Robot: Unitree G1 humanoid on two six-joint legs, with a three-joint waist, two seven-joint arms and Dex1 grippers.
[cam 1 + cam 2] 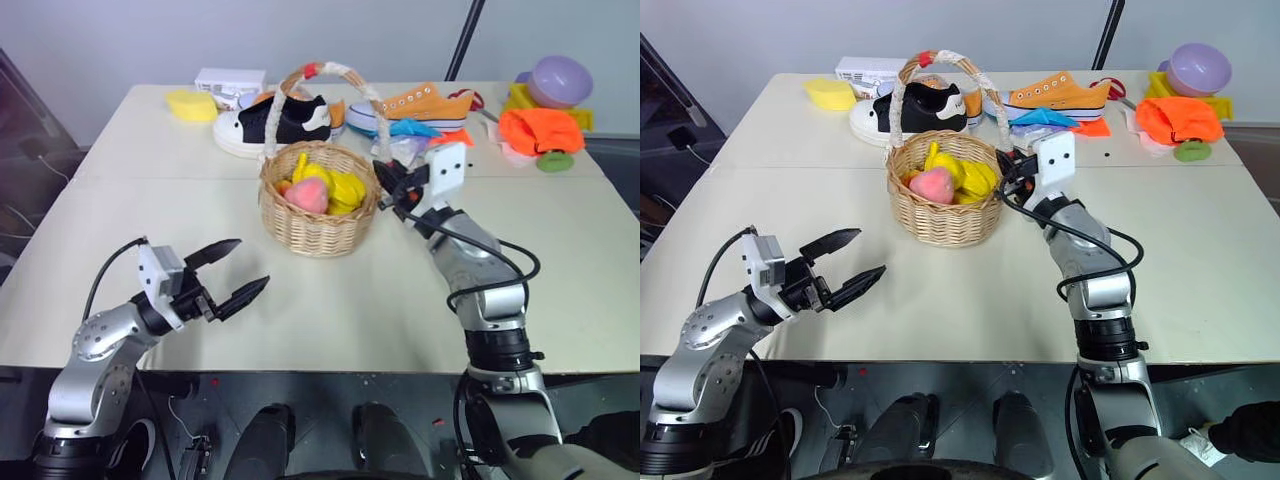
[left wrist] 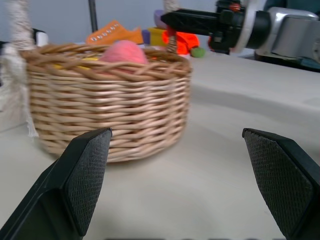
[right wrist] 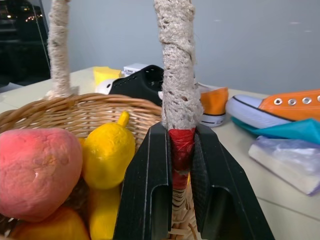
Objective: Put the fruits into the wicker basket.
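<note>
The wicker basket (image 1: 318, 205) sits mid-bench (image 1: 560, 290), already holding the pink peach (image 1: 309, 195) among yellow fruits (image 1: 345, 188). The right gripper (image 3: 181, 150) has its jaws clamped on the handle's red base, probably to steady or lift it; the right wrist view shows this plainly. The left gripper (image 1: 228, 272) hovers nearby, jaws apart, empty.

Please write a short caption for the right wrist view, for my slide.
Right gripper shut on the wicker basket's handle, with a pink peach and yellow fruit inside.
</note>
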